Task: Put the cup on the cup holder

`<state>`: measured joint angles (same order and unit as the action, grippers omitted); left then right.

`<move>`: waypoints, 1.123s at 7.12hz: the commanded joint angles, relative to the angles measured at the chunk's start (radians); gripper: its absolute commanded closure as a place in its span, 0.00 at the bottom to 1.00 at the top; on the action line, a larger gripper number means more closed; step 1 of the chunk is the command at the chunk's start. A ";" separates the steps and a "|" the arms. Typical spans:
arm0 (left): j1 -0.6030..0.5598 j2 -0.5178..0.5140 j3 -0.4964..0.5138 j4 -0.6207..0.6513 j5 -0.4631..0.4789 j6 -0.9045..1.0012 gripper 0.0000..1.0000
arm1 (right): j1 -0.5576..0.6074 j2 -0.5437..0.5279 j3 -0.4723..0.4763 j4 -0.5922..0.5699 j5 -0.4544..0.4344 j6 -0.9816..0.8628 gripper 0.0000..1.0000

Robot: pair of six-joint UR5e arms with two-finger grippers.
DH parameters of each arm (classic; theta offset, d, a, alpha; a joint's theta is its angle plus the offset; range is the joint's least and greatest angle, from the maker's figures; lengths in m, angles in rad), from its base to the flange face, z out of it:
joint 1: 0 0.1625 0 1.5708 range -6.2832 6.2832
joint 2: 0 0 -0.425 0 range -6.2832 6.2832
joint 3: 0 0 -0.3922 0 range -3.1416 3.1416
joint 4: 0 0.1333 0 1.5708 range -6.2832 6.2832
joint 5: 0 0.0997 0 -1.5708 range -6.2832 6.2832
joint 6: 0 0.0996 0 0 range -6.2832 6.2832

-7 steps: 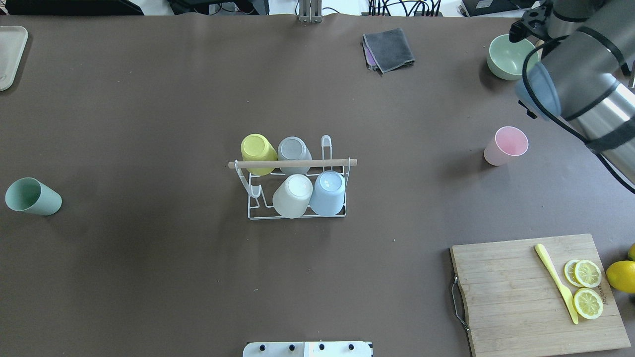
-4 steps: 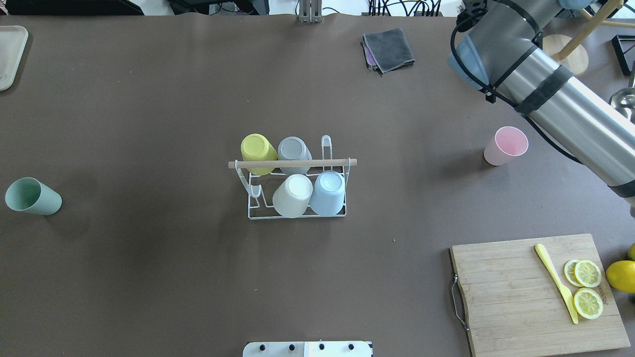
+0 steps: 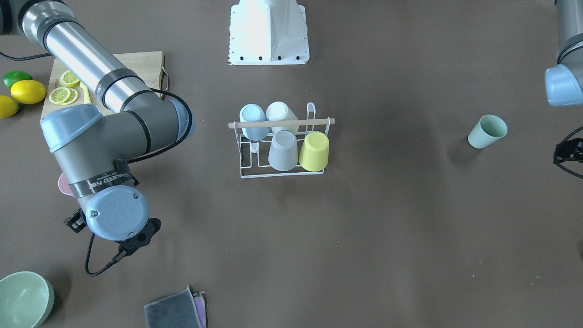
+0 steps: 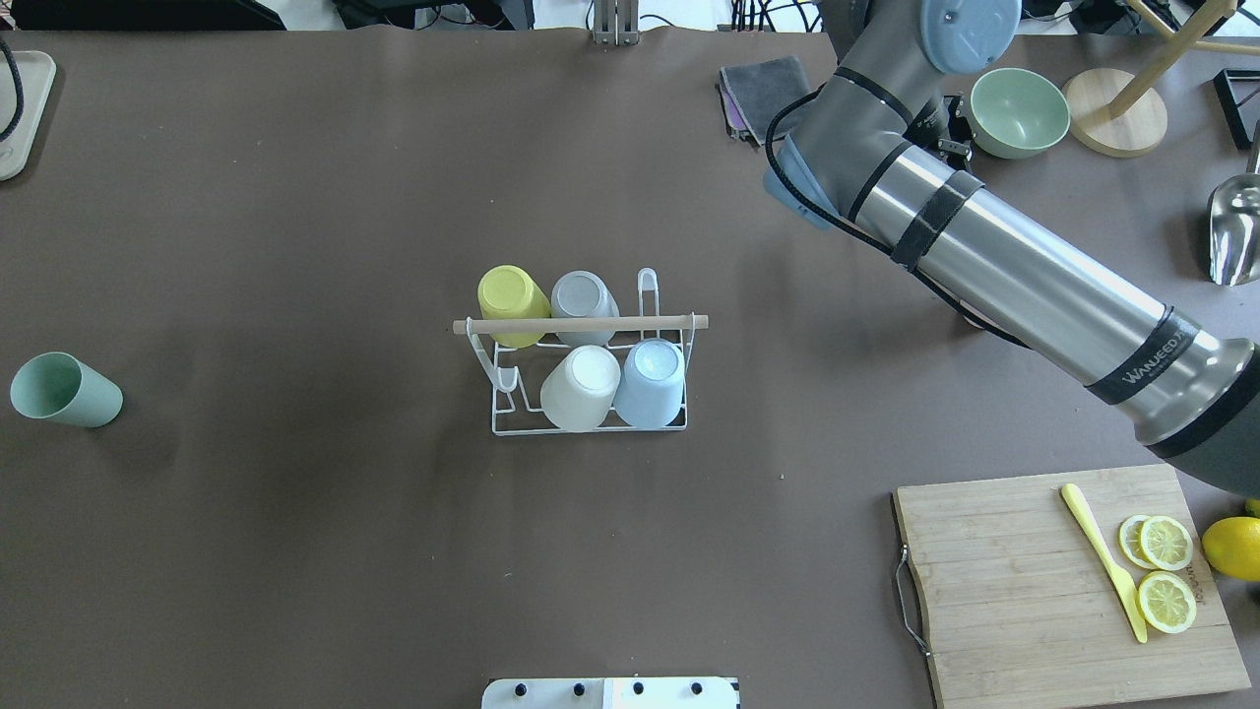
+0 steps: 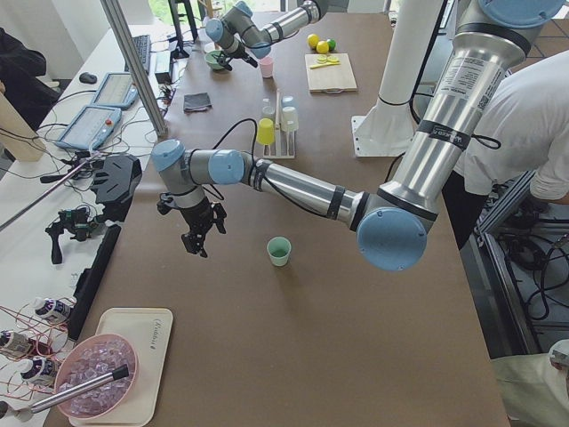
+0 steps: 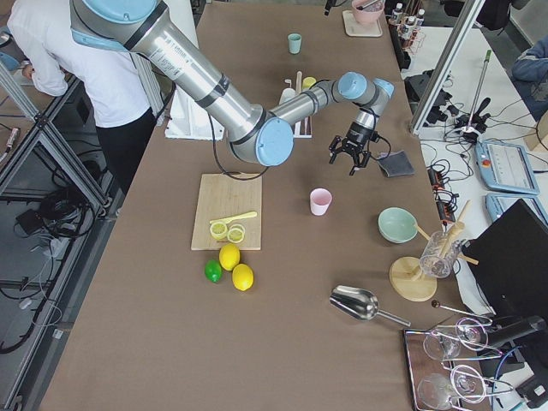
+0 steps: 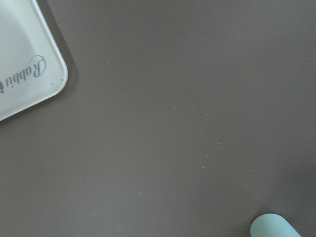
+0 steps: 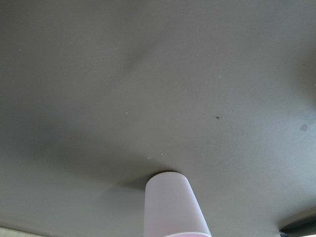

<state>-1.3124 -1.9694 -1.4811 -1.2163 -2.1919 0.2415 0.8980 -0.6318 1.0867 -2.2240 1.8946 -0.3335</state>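
Brown tabletop (image 3: 410, 228), front view: your cup holder (image 3: 282, 123) sits centre with 4 cups (image 3: 313, 150) racked. Overhead: the right arm (image 4: 1034, 286) has swung in at upper right, hiding the pink cup (image 6: 320, 201). Right side view: the right gripper (image 6: 349, 161) hangs up-frame of that cup; its jaws are spread open. Pickup looks next.

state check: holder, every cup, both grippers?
cup holder: upright, four cups on, two prongs free
yellow cup: upside down on holder
grey cup: upside down on holder
white cup: upside down on holder
blue cup: upside down on holder
green cup: upright on table, off holder
pink cup: upright on table, off holder
left gripper: near green cup, empty; jaws open
right gripper: near pink cup, not touching; jaws open
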 commanded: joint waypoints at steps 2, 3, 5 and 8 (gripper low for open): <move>0.042 -0.008 0.050 0.021 -0.002 -0.005 0.02 | -0.037 -0.003 -0.051 0.010 -0.077 -0.082 0.01; 0.042 -0.016 0.086 0.026 -0.050 -0.007 0.02 | -0.045 -0.006 -0.051 0.012 -0.086 -0.091 0.01; 0.094 -0.087 0.132 0.166 -0.071 -0.011 0.02 | -0.065 -0.008 -0.053 0.012 -0.112 -0.104 0.01; 0.160 -0.109 0.202 0.187 -0.072 -0.085 0.02 | -0.089 -0.020 -0.076 0.061 -0.150 -0.188 0.01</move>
<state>-1.1899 -2.0732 -1.2972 -1.0357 -2.2645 0.1883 0.8179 -0.6442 1.0168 -2.1778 1.7551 -0.4896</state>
